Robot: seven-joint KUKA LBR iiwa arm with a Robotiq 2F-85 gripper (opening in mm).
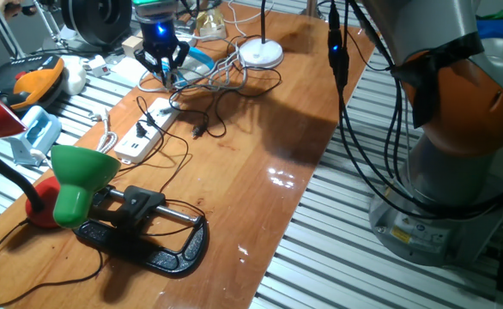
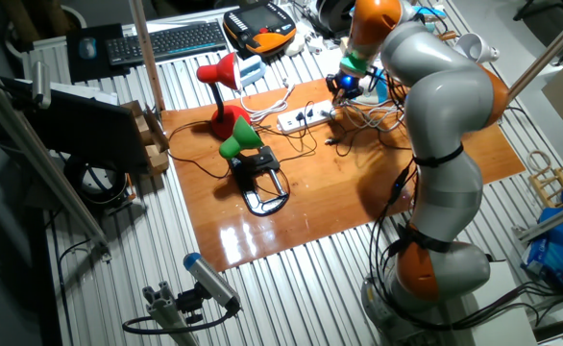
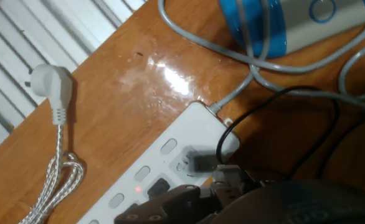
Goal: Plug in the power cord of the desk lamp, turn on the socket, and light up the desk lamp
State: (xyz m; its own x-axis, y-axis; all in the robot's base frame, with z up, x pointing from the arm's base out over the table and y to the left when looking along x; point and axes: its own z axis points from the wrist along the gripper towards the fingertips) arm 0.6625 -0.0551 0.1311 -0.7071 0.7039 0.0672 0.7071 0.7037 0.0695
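Observation:
My gripper (image 1: 166, 75) hangs just over the cable end of the socket (image 1: 144, 133), a long white strip; both also show in the other fixed view, gripper (image 2: 344, 85) and socket (image 2: 301, 118). In the hand view my dark fingers (image 3: 182, 199) sit low over the socket (image 3: 164, 155). A dark plug (image 3: 198, 162) on a black cord sits at its end outlet. A small red light (image 3: 137, 188) glows on the strip. The power cord's white plug (image 3: 50, 84) lies loose on the table, left of the strip. The desk lamp's white disc base (image 1: 260, 53) stands beyond.
A green cone lamp (image 1: 80, 180) on a black clamp (image 1: 148, 236) stands at the front left, with a red lamp (image 2: 219, 82) beside it. A loose black cord with a small plug (image 1: 198, 130) lies right of the strip. Tangled cables (image 1: 226, 77) and a blue object (image 3: 257, 25) lie near the gripper.

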